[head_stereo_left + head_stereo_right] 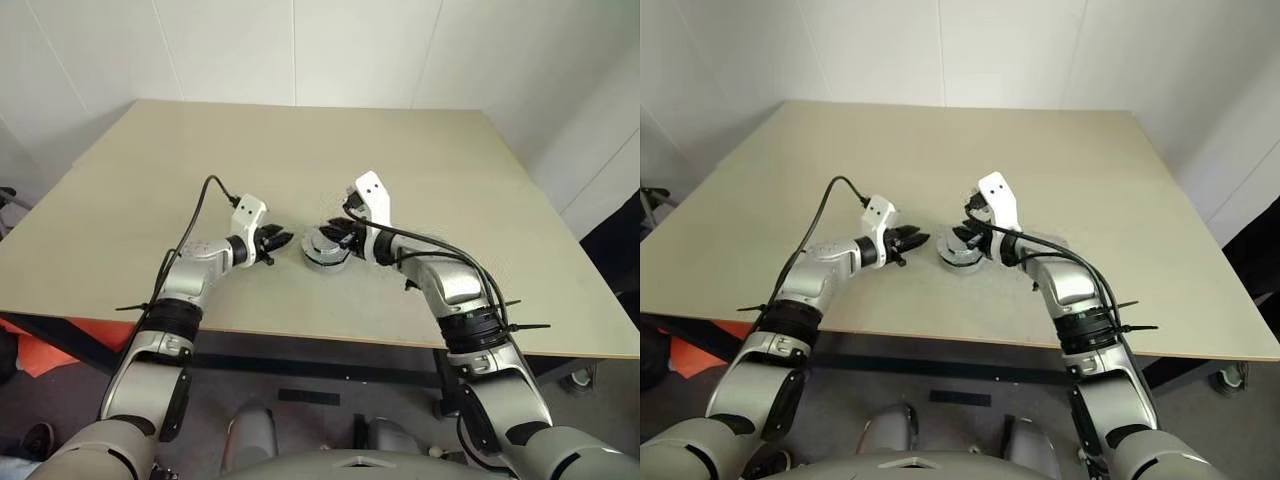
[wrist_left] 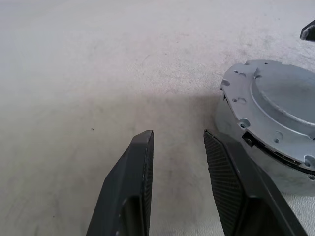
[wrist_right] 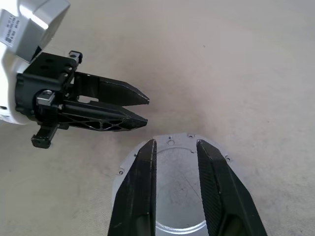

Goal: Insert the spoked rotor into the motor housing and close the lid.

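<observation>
Sitting lidded on the bench [image 1: 420,160], motor housing [image 1: 325,250] directly under right tool [image 1: 347,234], nearer than left tool [image 1: 277,242]; both parted, gripping nothing.

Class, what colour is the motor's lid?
Silver-grey metal lid, clearest in the left wrist view.

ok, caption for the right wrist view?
Right end effector open above the lidded housing, left end effector alongside.
</observation>
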